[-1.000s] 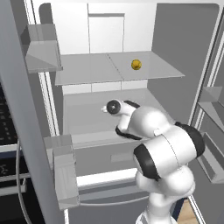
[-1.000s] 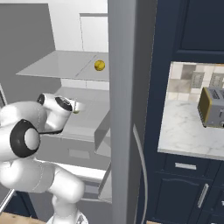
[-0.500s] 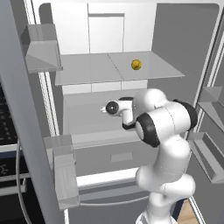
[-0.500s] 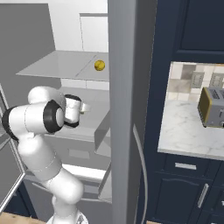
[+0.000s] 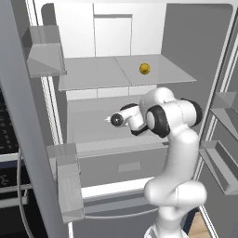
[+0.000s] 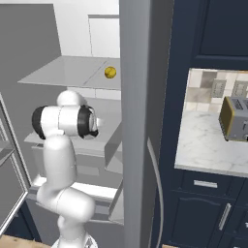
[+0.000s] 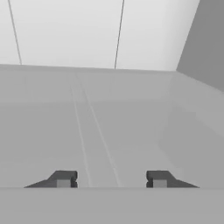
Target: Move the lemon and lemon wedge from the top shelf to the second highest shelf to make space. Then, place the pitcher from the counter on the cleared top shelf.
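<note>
The lemon [image 5: 144, 69] sits toward the upper right of the left base view, on the fridge's top shelf [image 5: 93, 76], so that shelf is not yet cleared. The gripper [image 7: 111, 179] reaches in over the second highest shelf [image 5: 88, 123] at mid-frame, fingers spread wide apart with nothing between them. No lemon wedge can be made out.

No readable text, labels, brands, numbers or signs appear anywhere: the fridge interior, its shelves and door bins, the dark cabinets, the counter and the toaster are all rendered as plain, unmarked surfaces.
</note>
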{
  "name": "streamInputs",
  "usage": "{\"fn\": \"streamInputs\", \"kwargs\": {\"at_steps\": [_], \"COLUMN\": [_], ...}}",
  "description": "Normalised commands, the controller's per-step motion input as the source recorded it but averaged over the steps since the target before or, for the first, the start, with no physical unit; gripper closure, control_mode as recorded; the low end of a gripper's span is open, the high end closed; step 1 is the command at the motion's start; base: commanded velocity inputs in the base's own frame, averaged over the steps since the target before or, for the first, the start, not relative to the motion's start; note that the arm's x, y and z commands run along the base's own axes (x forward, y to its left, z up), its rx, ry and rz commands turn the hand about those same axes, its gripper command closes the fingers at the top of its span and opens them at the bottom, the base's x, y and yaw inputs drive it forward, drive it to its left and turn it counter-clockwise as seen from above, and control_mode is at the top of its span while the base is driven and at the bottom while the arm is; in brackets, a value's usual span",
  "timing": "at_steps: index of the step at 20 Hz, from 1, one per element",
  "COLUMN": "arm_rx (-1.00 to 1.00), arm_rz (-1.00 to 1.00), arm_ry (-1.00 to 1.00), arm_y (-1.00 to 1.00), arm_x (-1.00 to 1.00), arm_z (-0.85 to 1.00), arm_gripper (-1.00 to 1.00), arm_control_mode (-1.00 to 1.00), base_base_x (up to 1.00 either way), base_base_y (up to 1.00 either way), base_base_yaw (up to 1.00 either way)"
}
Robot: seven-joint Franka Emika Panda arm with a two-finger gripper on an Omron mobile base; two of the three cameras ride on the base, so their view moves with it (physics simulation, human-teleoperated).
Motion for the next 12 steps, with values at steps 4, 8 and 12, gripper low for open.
{"fn": "streamInputs", "kwargs": {"at_steps": [4, 8, 12], "arm_rx": [-0.01, -0.02, -0.05], "arm_rz": [-0.01, -0.03, -0.06], "arm_ry": [0.0, 0.0, 0.01], "arm_y": [0.21, 0.04, 0.01], "arm_x": [0.48, -0.01, -0.24], "arm_z": [-0.03, 0.27, 0.7], "arm_gripper": [-1.0, -1.0, -1.0], "arm_control_mode": [-1.0, -1.0, -1.0], "base_base_x": [0.0, 0.0, 0.0], "base_base_y": [0.0, 0.0, 0.0], "base_base_yaw": [0.0, 0.0, 0.0]}}
